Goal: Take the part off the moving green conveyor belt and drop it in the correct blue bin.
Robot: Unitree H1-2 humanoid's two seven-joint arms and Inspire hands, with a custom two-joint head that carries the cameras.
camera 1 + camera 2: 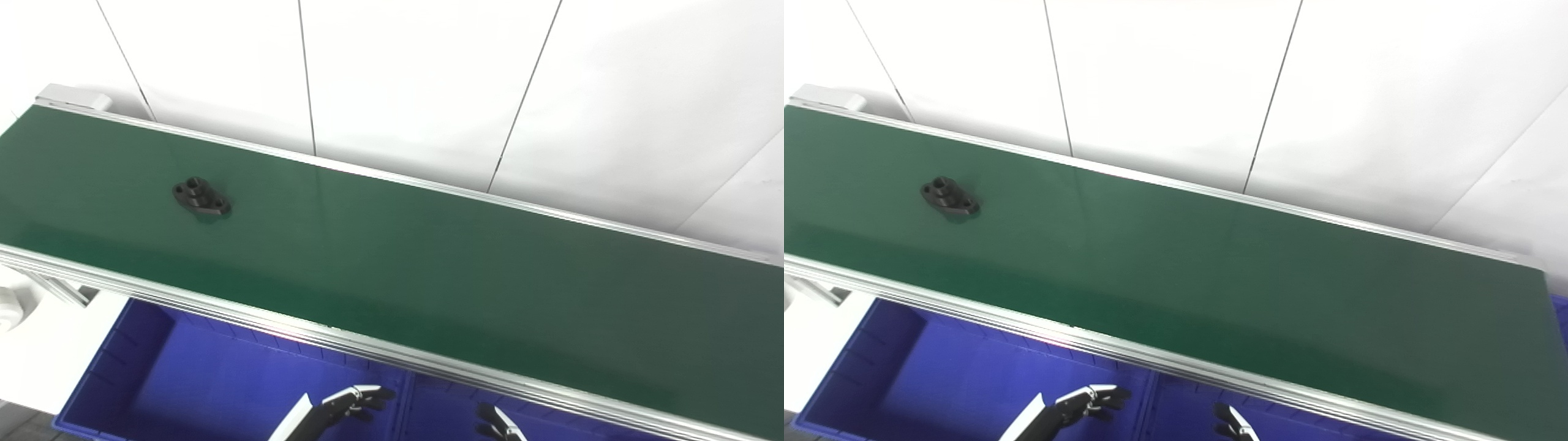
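Observation:
A black flanged part (201, 197) with a raised round hub lies on the green conveyor belt (429, 257) at its left end; it also shows in the right eye view (949, 196). My left hand (358, 401) hangs low at the bottom edge over the left blue bin (202, 380), fingers apart and empty. Only the fingertips of my right hand (497, 424) show at the bottom edge, over the right blue bin (447, 404). Both hands are below the belt's near rail and far from the part.
The belt runs diagonally from upper left to lower right, with aluminium rails (380, 352) on both sides. A white panelled wall (429, 79) stands behind it. A divider separates the two bins under the near rail.

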